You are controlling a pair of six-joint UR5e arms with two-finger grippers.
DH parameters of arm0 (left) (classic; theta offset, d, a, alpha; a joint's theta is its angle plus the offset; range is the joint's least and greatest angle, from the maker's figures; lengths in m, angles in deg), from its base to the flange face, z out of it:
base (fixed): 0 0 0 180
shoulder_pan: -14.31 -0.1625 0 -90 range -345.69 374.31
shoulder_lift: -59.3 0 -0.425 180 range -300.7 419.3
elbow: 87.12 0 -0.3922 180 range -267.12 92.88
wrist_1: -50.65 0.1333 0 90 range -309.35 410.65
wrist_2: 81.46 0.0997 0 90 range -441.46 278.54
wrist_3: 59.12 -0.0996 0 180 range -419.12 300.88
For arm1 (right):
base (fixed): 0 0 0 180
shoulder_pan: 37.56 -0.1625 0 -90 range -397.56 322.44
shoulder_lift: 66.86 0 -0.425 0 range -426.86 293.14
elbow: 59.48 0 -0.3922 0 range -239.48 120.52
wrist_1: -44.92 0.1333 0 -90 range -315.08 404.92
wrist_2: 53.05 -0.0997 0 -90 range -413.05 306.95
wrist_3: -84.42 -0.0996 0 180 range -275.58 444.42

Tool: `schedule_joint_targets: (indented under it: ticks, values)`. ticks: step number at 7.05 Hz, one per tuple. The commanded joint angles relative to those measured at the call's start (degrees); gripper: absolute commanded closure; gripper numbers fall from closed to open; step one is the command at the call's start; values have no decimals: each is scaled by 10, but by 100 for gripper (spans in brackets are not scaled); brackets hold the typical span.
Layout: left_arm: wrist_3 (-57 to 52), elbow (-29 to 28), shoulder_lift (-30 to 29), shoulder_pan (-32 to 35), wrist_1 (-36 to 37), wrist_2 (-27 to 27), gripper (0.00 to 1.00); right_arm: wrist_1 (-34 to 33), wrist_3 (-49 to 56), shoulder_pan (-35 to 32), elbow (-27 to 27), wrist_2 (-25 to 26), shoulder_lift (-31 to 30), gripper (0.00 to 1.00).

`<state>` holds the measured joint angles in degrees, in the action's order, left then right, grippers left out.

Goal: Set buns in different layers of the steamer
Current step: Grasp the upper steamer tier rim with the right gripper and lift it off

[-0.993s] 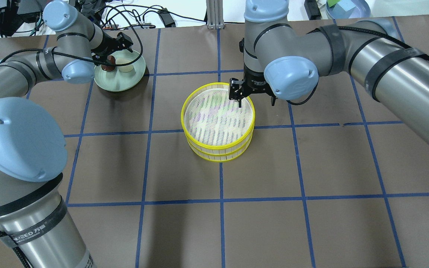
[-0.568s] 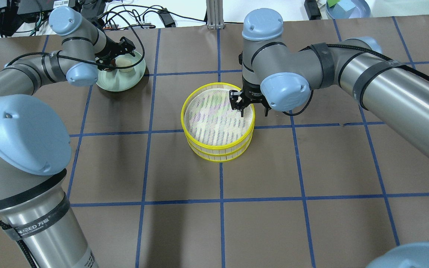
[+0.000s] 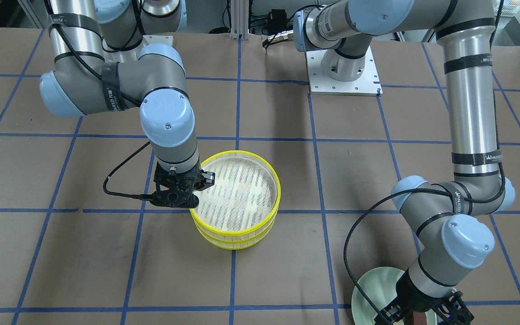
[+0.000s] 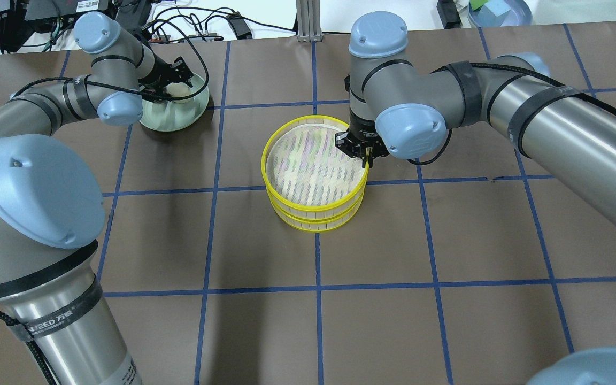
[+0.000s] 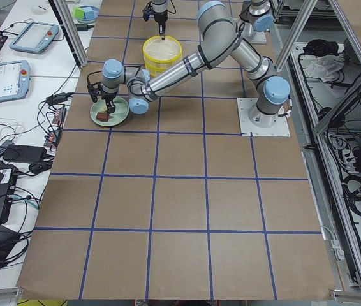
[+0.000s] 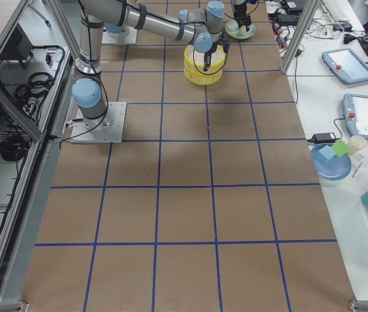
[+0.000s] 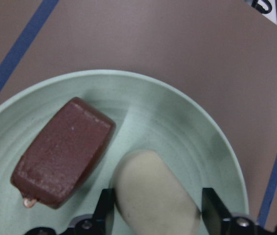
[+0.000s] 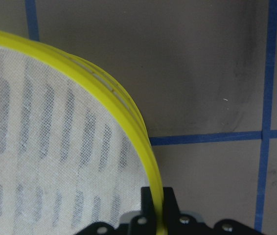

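Note:
Two steamer layers are stacked at the table's middle, the top layer on the lower layer. My right gripper is shut on the top layer's yellow rim at its right edge, and it also shows in the right wrist view. The cream bun and the reddish-brown bun lie side by side on the pale green plate. My left gripper is open, its fingers low on either side of the cream bun. In the overhead view the left gripper hides most of the buns.
The green plate sits at the far left of the table, near cables beyond the edge. The table is brown paper with a blue tape grid. A blue bowl stands off the table at the back right.
My right gripper came down onto the top layer's right rim and closed on it; the layer shifted slightly. My left gripper came down over the cream bun.

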<state>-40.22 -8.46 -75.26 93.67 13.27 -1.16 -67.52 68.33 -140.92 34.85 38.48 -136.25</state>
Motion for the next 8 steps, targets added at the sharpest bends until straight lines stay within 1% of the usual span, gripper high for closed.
schedule_joint_targets:
  ticks: [1,2,3,4,6,7,8]
  values:
    - [-2,1,2,0,-1,3,100,54,5,11,-5,1,-63,100]
    - [-26,1,12,0,-1,-12,100,96,12,27,-11,5,-94,100]
    - [-52,1,26,0,-1,-44,100,138,34,52,-15,10,-135,100]
    - [-46,3,47,1,-10,-45,100,173,89,94,-17,12,-168,100]
    - [-18,10,95,17,-83,-45,100,250,188,178,-30,12,-218,100]
    - [10,12,102,34,-88,-45,100,260,238,211,-30,10,-220,100]
    - [51,14,112,63,-89,-46,100,263,262,218,-27,11,-220,100]
